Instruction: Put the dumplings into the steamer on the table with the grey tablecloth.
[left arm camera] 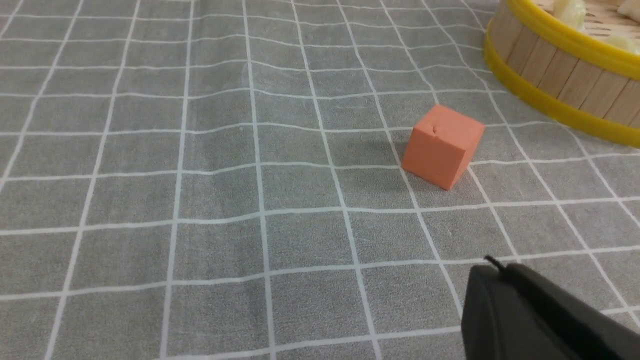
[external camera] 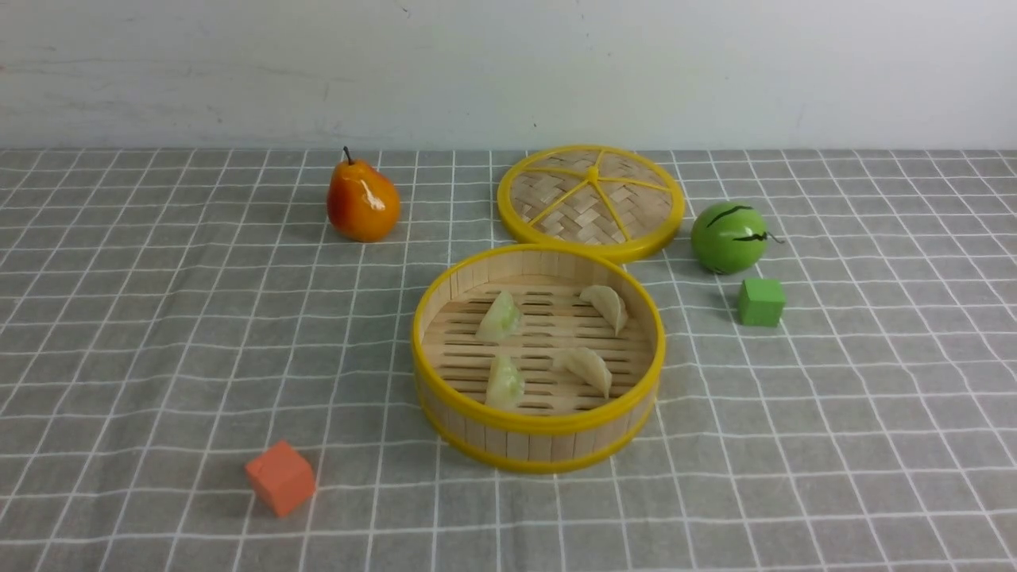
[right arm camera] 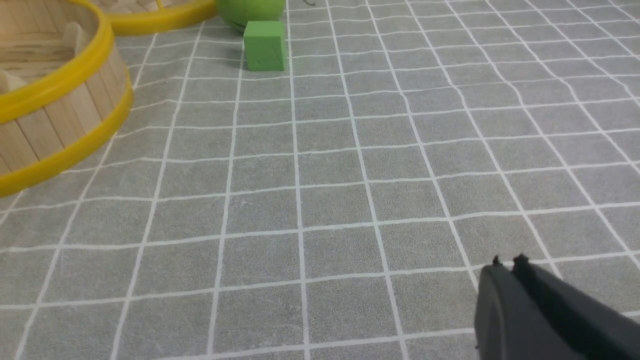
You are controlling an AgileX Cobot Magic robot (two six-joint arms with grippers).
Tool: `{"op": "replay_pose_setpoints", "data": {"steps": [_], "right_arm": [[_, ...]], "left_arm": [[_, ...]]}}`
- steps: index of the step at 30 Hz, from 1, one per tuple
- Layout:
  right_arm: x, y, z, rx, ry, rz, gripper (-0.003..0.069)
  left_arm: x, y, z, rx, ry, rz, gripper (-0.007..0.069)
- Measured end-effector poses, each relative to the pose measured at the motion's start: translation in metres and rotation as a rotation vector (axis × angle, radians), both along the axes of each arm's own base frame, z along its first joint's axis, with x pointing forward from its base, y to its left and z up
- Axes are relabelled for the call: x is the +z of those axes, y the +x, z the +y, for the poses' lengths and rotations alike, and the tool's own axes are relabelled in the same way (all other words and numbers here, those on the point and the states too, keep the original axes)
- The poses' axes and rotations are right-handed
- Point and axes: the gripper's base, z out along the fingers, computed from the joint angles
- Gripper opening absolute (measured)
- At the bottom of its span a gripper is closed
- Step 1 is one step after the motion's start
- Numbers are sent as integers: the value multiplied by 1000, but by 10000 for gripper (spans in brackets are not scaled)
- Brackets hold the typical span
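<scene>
The steamer (external camera: 540, 439) stands mid-table on the grey tablecloth (external camera: 159, 318). Inside lie the dumplings: two pale green ones (external camera: 500, 317) (external camera: 504, 383) and two cream-white ones (external camera: 606, 306) (external camera: 586, 368). Neither gripper shows in the front view. In the left wrist view my left gripper (left arm camera: 495, 267) is shut and empty above the cloth, near the orange cube (left arm camera: 442, 146); the steamer's wall (left arm camera: 560, 75) is beyond. In the right wrist view my right gripper (right arm camera: 507, 264) is shut and empty above the cloth, apart from the steamer (right arm camera: 55, 115).
The woven lid (external camera: 592, 200) lies behind the steamer. An orange pear (external camera: 362, 202) stands back left. A green round fruit (external camera: 728, 237) and green cube (external camera: 761, 302) are to the right. The orange cube (external camera: 280, 477) sits front left.
</scene>
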Motion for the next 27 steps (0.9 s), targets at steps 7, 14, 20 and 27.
{"op": "replay_pose_setpoints", "data": {"steps": [7,14,20,27], "right_arm": [[0,0,0,0,0,0,38],[0,0,0,0,0,0,44],[0,0,0,0,0,0,55],[0,0,0,0,0,0,65]], "left_arm": [[0,0,0,0,0,1,-14],[0,0,0,0,0,1,-14],[0,0,0,0,0,1,-14],[0,0,0,0,0,1,-14]]}}
